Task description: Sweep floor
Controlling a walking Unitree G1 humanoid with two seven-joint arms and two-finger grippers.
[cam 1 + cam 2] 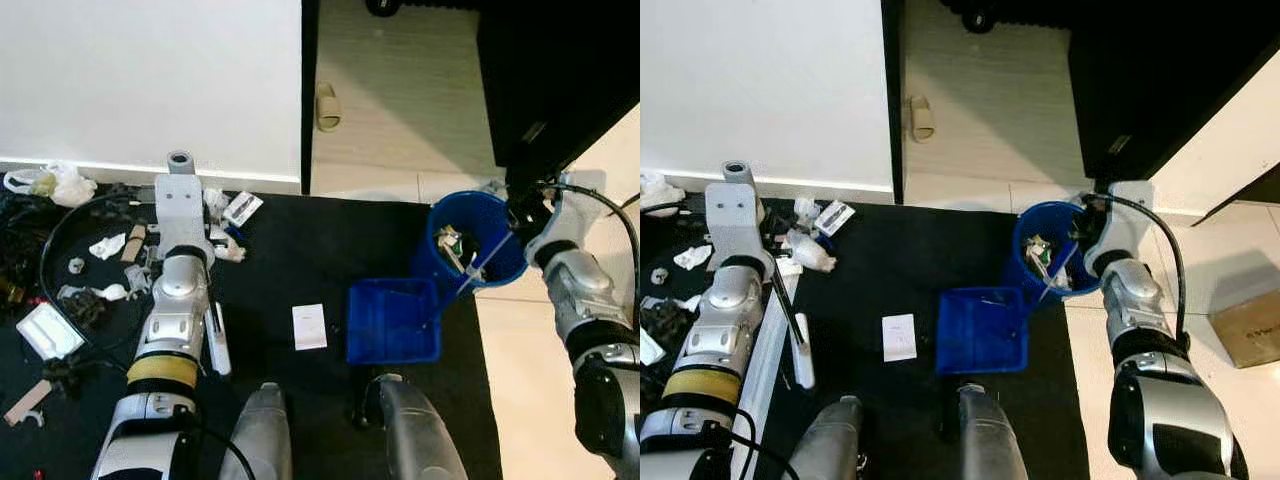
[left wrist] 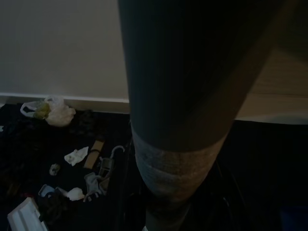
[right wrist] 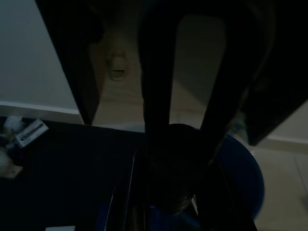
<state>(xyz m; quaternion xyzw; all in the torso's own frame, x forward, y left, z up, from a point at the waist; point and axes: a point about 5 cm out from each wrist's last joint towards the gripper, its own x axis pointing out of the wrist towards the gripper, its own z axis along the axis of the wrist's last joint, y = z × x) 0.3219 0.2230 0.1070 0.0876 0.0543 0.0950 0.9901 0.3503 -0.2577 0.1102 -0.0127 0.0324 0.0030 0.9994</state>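
Body check: 2 silver arms built from rounded, ribbed metallic segments. Left arm (image 1: 172,320) has a yellow band round the forearm, with a black collar just below it, and ends in a flat grey wrist bracket (image 1: 180,205) with small screw holes, topped by a short grey cylinder. A thin black cable loops out beside that arm. Right arm (image 1: 1140,320) is silver with black joint sections; a black cable (image 1: 1165,240) arcs over its wrist. 2 rounded grey legs (image 1: 415,430) show at the lower edge.
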